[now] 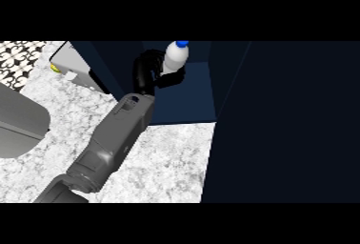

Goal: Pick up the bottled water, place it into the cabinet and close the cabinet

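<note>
White plastic with a blue cap point(182, 44), the bottled water point(174, 57) is sitting at about twelve o'clock in the view, inside the dark blue cabinet point(190, 102). It is standing nearly upright and leaning slightly. Whether its base is touching the shelf cannot be told.

The left hand point(149, 71) is curling its black fingers round the bottle's lower half from the nine o'clock side, hiding that part. Its grey forearm point(116, 138) is slanting from seven o'clock up toward twelve, crossing the marbled counter point(165, 164).

The cabinet door point(295, 119) is standing open, filling the view from one o'clock down to five.

At nine o'clock a grey curved object point(17, 124) is lying on the counter. At eleven o'clock a pale box point(70, 64) with a yellow spot is standing beside the cabinet's side, with black-and-white patterned tiling point(17, 57) just left of it.
</note>
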`<action>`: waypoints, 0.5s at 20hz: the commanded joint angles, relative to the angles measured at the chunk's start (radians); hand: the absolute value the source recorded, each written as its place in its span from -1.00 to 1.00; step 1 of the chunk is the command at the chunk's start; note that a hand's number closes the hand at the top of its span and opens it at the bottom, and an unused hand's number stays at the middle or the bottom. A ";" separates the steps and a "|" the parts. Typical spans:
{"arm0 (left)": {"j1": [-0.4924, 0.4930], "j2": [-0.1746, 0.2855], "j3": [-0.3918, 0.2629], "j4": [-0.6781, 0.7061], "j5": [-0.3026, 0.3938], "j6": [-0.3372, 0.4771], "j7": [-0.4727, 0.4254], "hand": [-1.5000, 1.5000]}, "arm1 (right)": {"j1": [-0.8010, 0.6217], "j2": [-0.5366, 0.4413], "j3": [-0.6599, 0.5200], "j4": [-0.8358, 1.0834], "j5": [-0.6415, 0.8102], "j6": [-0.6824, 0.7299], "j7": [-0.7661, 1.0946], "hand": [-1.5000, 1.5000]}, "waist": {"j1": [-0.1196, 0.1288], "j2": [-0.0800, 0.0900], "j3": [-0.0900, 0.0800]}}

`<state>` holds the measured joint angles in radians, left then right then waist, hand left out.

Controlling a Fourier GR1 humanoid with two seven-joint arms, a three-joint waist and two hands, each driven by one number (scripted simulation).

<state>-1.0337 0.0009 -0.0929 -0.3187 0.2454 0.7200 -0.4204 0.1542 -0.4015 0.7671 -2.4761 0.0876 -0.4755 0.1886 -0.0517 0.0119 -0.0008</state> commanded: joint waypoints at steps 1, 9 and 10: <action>0.011 0.010 0.036 0.078 0.001 -0.020 -0.061 1.00 | 0.054 -0.029 0.045 -0.098 0.052 0.002 0.004 -1.00 | -0.004 0.001 0.000; -0.044 0.001 0.013 0.200 -0.060 0.089 -0.065 -1.00 | 0.046 -0.040 0.026 -0.078 -0.006 0.017 -0.040 -1.00 | -0.024 0.009 0.000; -0.051 0.011 -0.006 0.222 -0.081 0.087 -0.047 -1.00 | 0.030 -0.062 -0.017 -0.104 -0.018 0.025 0.001 -1.00 | -0.018 0.009 0.000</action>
<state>-1.0909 0.0016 -0.0823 -0.1629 0.1958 0.7798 -0.4714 0.1584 -0.4237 0.7653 -2.4763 0.0714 -0.4676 0.1543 -0.0704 0.0162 -0.0005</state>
